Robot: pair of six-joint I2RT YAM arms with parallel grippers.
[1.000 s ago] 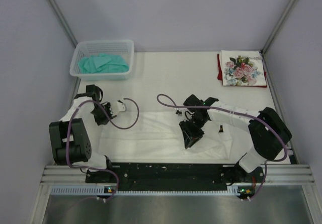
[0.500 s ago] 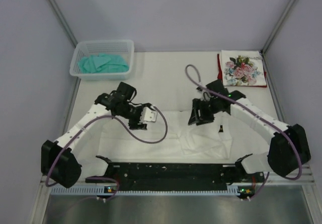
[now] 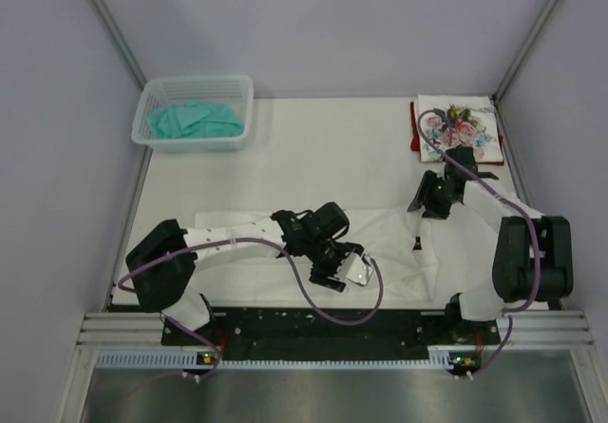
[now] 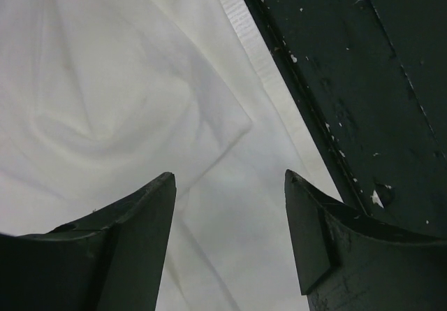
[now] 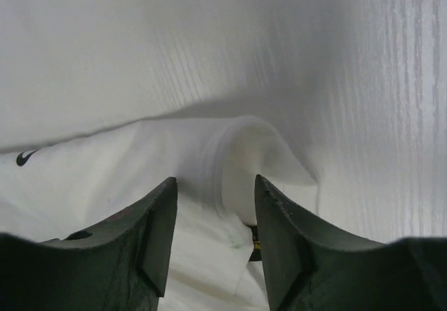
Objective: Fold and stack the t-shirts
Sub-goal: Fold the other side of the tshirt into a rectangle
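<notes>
Basket (image 3: 193,144) at 10 o'clock on the table (image 3: 323,147), green cloth (image 3: 195,119) inside. It is well apart from both arms, so I see no risk there.

Left gripper (image 4: 230,203): fingers spread, nothing between them. It hangs over the near hem of the white shirt (image 3: 394,252), which lies flat across 6 o'clock, just beside the black base plate (image 4: 377,80).
- Risk: a descent a little toward the plate could put one finger on metal instead of cloth, and the grasp would miss the hem.
- Risk: a wrinkled corner sits under the fingers. Closing there could take one layer only, and the fold would come out skewed.
- Risk: the left arm and its purple cable (image 3: 328,314) lie across the shirt. A sideways move could drag the cloth.

Right gripper (image 5: 215,192): fingers spread, with a raised roll of the shirt's edge right between the tips. As far as I can tell it is not pinching.
- Risk: closing on that roll may bunch the cloth rather than take a clean edge.
- Risk: uneven lift between the two arms would twist the shirt.

Rose-print shirt (image 3: 461,128) sits folded at 1 o'clock on the dark red shirt (image 3: 415,136), near the right arm. A wide swing could knock the stack.
</notes>
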